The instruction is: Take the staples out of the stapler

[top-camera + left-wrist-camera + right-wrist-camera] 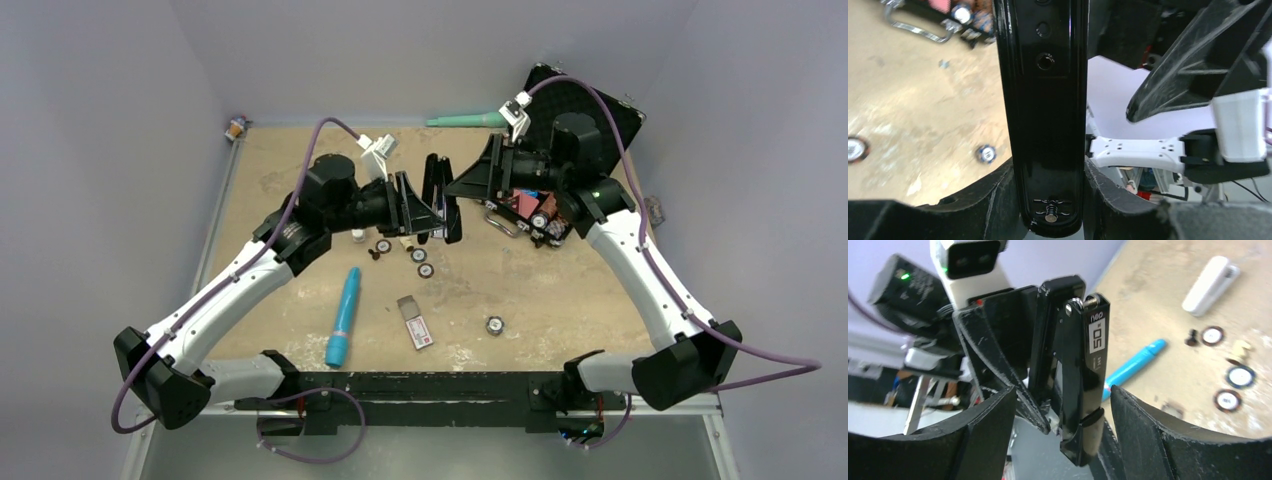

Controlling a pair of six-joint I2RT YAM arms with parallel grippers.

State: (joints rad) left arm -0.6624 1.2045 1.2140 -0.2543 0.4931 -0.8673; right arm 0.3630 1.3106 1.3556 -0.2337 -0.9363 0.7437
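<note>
Left claw (pixel 1048 170) is pinching the stapler (pixel 1045 100) across its black body near one end and holding it upright, off the bench (pixel 560 290), roughly between the two arms. Your right claw (pixel 1063 390) is spread, one finger on each side of the stapler. I see no firm contact from it, though the gap on the right finger's side is thin. In the right wrist view the stapler's two long halves stand side by side, a little apart at the top.

Watch these risks:
- **Twisting out:** only one claw carries the stapler. If your right claw closes off-centre or pulls sideways, the bar could pivot or slip from the left fingers (pixel 990 205) and drop.
- **Claw collision:** the left claw's finger sits just beside your right claw's left finger (pixel 983 430), so closing further may jam one against the other.
- **Scattered staples:** I cannot see the staples. If the magazine opens up here, they would probably fall among the round discs (pixel 425 270) and near the blue tube (pixel 343 315).

For writing, a white label on the stapler's top half reads "50", with finer print beside it that is too small to read. Above that label is a small brand mark I cannot read with any confidence. The small white box (pixel 415 322) on the bench has a reddish label, also unreadable.
</note>
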